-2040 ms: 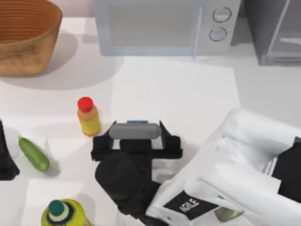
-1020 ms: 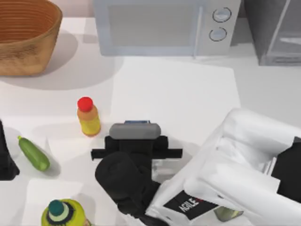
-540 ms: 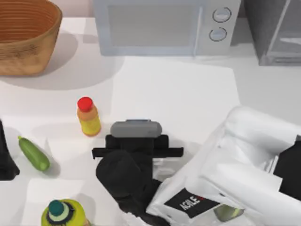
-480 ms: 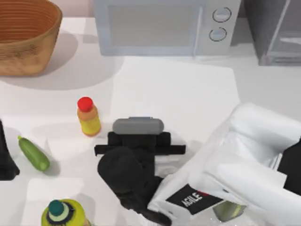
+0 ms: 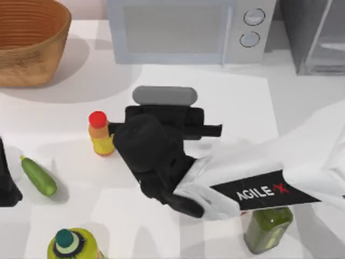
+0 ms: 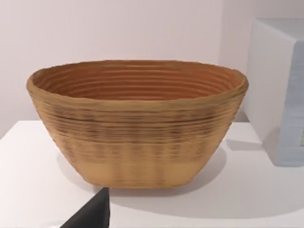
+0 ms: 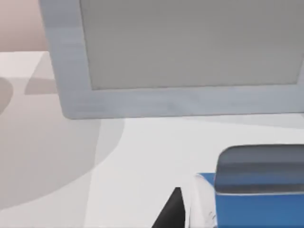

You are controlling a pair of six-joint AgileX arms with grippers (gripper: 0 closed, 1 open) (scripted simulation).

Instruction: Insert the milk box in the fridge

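Milk box [image 7: 259, 211], a single small carton whose blue upper part shows in the right wrist view, is clamped in the narrowed fingers of the right gripper [image 5: 164, 114]. That gripper hangs over the white table [image 5: 226, 102] in front of the microwave.

Behind it, the largest pieces stand along the table's far edge:
- One light grey microwave [image 5: 188, 29] with two round knobs, in the middle.
- One dark grey fridge [image 5: 315, 35] with a pale framed glassy door, at the far right corner and partly in view.
- One woven tan basket [image 5: 29, 40], at the far left corner.

The white right arm reaches in from the right side and covers much of the table's near right part.

Three bottles stand on the table:
- A yellow-green one with a dark teal cap [image 5: 73, 245], at the near left edge.
- A green one [image 5: 268, 229], near right, partly under the arm.
- A yellow one with a red cap [image 5: 101, 135], just to the left of the right gripper.

One green cucumber [image 5: 38, 175] lies well to the left. The left gripper [image 5: 5, 181] is parked at the left edge beside it.
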